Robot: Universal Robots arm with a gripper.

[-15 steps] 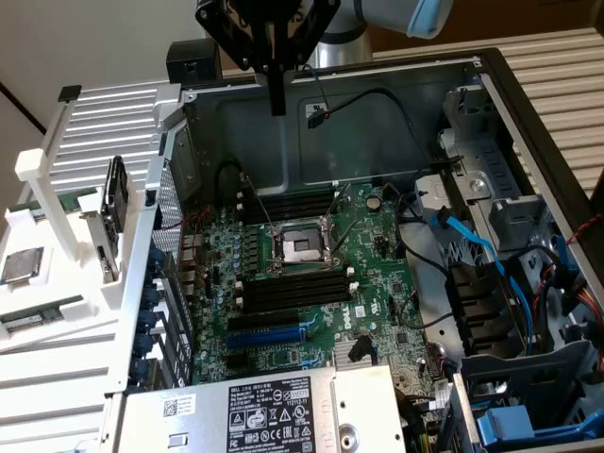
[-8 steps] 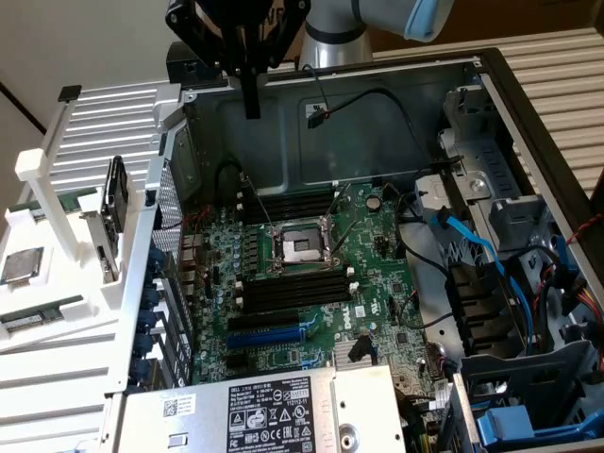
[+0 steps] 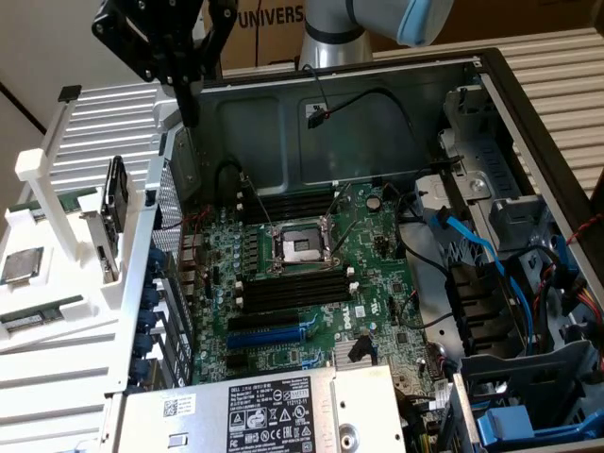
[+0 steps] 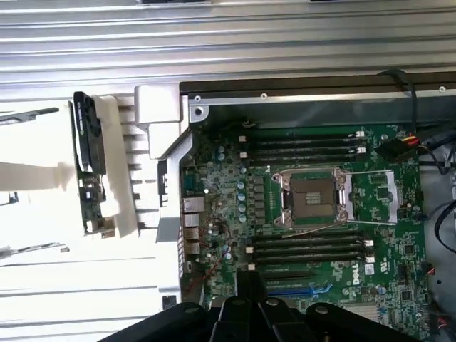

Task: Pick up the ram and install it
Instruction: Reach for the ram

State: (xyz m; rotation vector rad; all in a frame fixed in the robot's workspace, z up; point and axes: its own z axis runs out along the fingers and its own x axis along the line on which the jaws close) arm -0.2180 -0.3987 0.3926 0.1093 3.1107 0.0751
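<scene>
At the exterior view's left stands a white rack [image 3: 66, 274], with a square silver chip [image 3: 21, 266] lying flat near its outer edge. On that rack the ram [image 3: 115, 212] sits as two sticks, one on the far side of the chip and one on the near side, with nothing touching it. Its long axis runs roughly left to right in the exterior view. Next comes the tool [image 3: 190, 115], hanging above the rear corner of the open computer case [image 3: 283, 123] with its fingers pressed together and nothing between them. From the tool, the ram lies toward the exterior view's left, lower and nearer, well apart from it. Right again, the motherboard [image 3: 368, 274] lies in the case, and its black memory slots [image 3: 293, 288] run left to right. By my reading the ram lies roughly parallel to them.
</scene>
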